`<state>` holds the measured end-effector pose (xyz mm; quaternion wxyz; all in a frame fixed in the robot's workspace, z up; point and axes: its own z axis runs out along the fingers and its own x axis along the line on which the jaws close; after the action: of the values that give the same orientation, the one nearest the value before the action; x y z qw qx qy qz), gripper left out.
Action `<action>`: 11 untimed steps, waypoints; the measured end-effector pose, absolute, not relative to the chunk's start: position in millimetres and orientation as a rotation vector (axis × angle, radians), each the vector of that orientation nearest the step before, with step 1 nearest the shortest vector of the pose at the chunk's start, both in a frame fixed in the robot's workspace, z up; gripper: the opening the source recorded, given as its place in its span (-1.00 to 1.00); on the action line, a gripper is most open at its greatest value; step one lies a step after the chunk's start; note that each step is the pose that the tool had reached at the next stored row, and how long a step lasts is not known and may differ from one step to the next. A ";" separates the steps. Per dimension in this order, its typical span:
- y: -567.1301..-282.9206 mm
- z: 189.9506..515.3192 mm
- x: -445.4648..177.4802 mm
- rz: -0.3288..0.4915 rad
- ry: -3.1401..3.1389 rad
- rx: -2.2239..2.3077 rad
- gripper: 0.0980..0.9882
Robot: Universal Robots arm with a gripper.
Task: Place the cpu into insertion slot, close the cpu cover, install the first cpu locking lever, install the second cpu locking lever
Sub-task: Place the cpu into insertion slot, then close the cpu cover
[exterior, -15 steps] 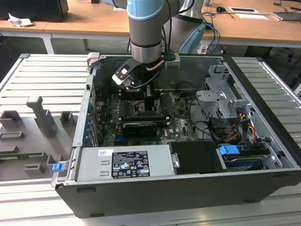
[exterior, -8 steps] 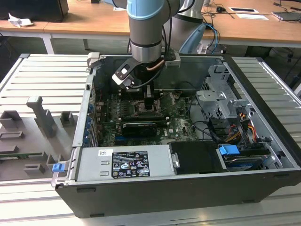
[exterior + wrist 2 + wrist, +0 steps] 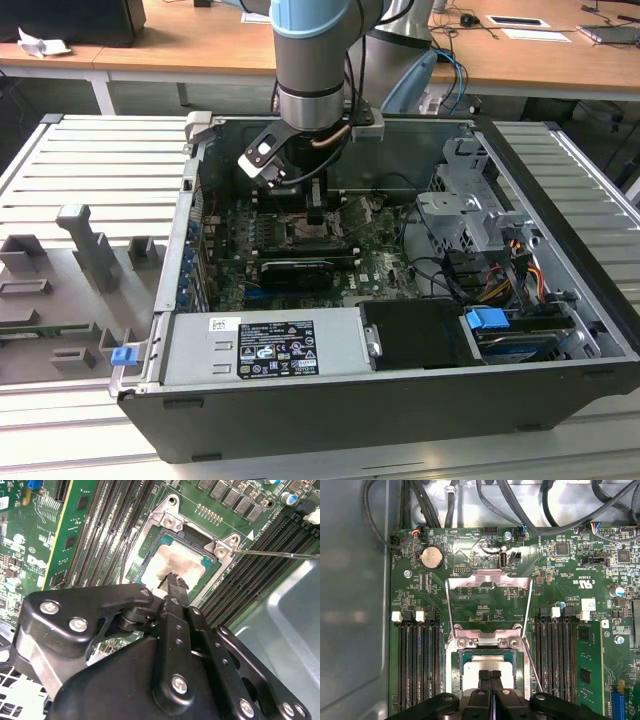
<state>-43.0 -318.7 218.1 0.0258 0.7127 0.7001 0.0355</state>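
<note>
The cpu (image 3: 487, 664) lies flat in the insertion slot (image 3: 454, 672), its pale silver top showing inside the silvery rim; in the second wrist view the cpu (image 3: 182, 560) shows the same way. My gripper (image 3: 490, 676) hangs right over the chip with its two black fingertips (image 3: 172, 580) pressed together and nothing between them. The cpu cover (image 3: 487, 578) stands swung open beside the slot. A thin locking lever (image 3: 534, 667) runs along one side of the socket. In the exterior view my gripper (image 3: 314, 216) reaches down into the computer case over the green board.
Long black memory slots (image 3: 417, 665) flank the socket on both sides. Bundled cables (image 3: 470, 500) run along the side of the board. A drive cage (image 3: 470, 215) and a power supply (image 3: 265, 345) fill the case (image 3: 560, 330) at the exterior view's right and front.
</note>
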 end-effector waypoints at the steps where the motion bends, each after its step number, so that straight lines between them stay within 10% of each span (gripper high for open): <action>1: -318.7 218.1 -43.0 0.110 2.164 2.203 -0.98; 11: -318.9 227.5 -42.7 0.111 2.167 2.206 -0.98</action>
<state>-42.7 -318.9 227.5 0.0236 0.7127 0.7001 0.0357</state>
